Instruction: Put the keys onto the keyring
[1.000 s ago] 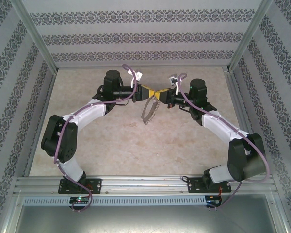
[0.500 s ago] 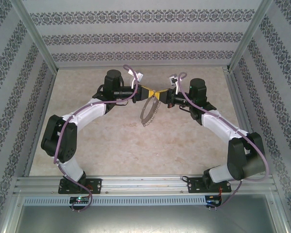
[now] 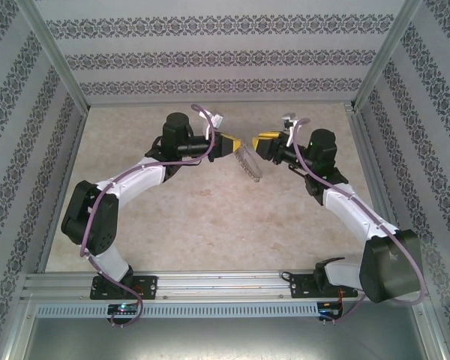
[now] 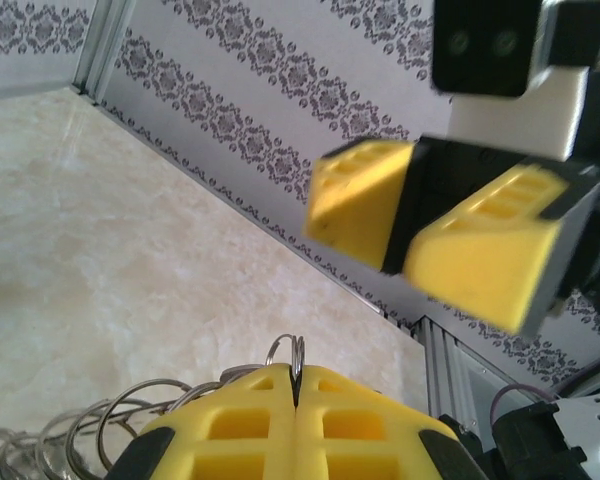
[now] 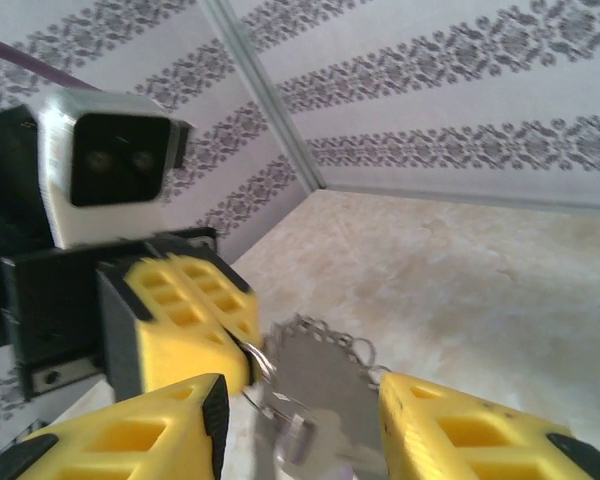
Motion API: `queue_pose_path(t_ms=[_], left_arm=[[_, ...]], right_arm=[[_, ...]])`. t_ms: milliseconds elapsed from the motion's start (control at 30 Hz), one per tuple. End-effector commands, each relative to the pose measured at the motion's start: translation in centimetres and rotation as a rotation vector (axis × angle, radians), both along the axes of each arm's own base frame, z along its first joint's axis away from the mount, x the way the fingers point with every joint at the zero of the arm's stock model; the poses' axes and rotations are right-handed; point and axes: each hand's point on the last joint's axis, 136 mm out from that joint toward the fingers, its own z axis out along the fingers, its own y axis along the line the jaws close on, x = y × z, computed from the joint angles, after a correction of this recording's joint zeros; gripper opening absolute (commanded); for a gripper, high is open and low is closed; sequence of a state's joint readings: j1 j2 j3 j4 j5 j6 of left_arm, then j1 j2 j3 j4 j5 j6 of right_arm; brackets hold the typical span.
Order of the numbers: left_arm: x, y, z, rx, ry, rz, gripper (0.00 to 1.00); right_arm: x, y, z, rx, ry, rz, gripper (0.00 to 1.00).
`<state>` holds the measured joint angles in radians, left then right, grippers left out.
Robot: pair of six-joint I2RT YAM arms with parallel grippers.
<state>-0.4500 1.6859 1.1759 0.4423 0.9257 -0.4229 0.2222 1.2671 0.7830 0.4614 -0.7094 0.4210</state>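
My left gripper (image 3: 235, 142) (image 4: 296, 372) is shut on a thin wire loop of the keyring (image 4: 296, 352). The keyring (image 3: 249, 161) (image 5: 335, 365), a grey oval with a scalloped edge, hangs below it above the table. More of its wire loops (image 4: 90, 440) show at the lower left of the left wrist view. My right gripper (image 3: 259, 140) (image 5: 305, 405) faces the left one, open, with its fingers (image 4: 485, 245) a little apart from the ring. A small blurred pale-lilac piece, seemingly the key (image 5: 297, 436), hangs at the ring between my right fingers, untouched by them.
The beige marbled table (image 3: 210, 217) lies under both arms, boxed in by patterned walls (image 3: 210, 52) and aluminium posts (image 3: 371, 67). A metal rail (image 3: 225, 285) runs along the near edge, where the arm bases sit.
My right gripper has opened and drawn back to the right, off the ring. The keyring has swung over to hang to the right under the left gripper, which has now closed.
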Motion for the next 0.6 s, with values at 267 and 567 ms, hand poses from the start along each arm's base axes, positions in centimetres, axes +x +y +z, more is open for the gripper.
queue_pose_path(t_ms=[267, 567], left_arm=[[-0.9, 0.1, 5.4, -0.11, -0.175, -0.011, 0.0], [-1.0, 0.1, 6.1, -0.115, -0.19, -0.01, 0.0]], right_arm=[[-0.1, 1.2, -2.7, -0.06, -0.016, -0.049, 0.47], [-1.2, 2.9, -2.6, -0.087, -0.055, 0.012, 0.51]])
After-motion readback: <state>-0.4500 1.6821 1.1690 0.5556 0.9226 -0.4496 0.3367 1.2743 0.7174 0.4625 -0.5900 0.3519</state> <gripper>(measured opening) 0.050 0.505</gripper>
